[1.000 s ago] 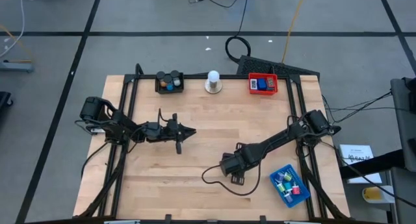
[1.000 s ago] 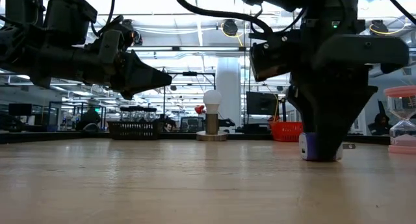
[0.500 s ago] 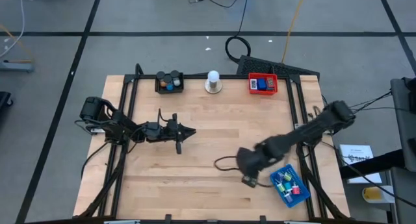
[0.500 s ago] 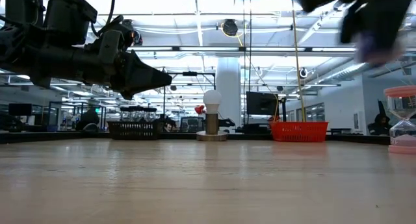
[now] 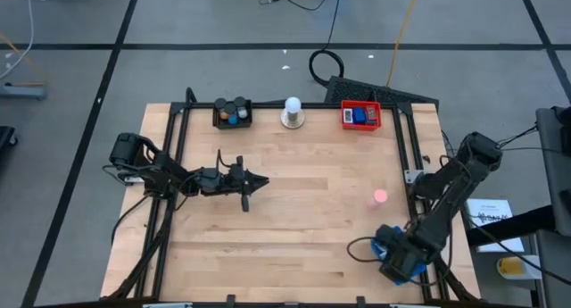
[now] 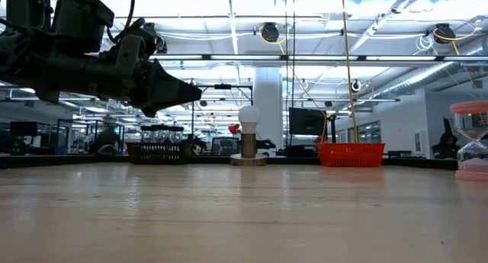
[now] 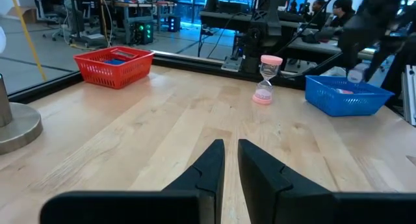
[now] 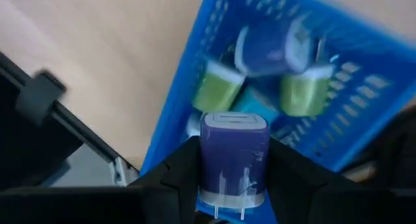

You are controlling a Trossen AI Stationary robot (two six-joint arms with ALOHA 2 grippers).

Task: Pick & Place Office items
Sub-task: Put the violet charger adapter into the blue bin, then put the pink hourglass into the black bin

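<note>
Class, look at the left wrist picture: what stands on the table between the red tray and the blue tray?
A pink hourglass stands between the red tray and the blue tray; otherwise the stretch is bare wood.

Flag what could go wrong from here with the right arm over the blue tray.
The right gripper holds a purple charger between its fingers above the blue tray, near the rim; released here, it might land on the rim or the table. The tray already holds green and blue items, so the charger may bounce off them. The arm could nudge the tray, which sits near the table's edge.
</note>
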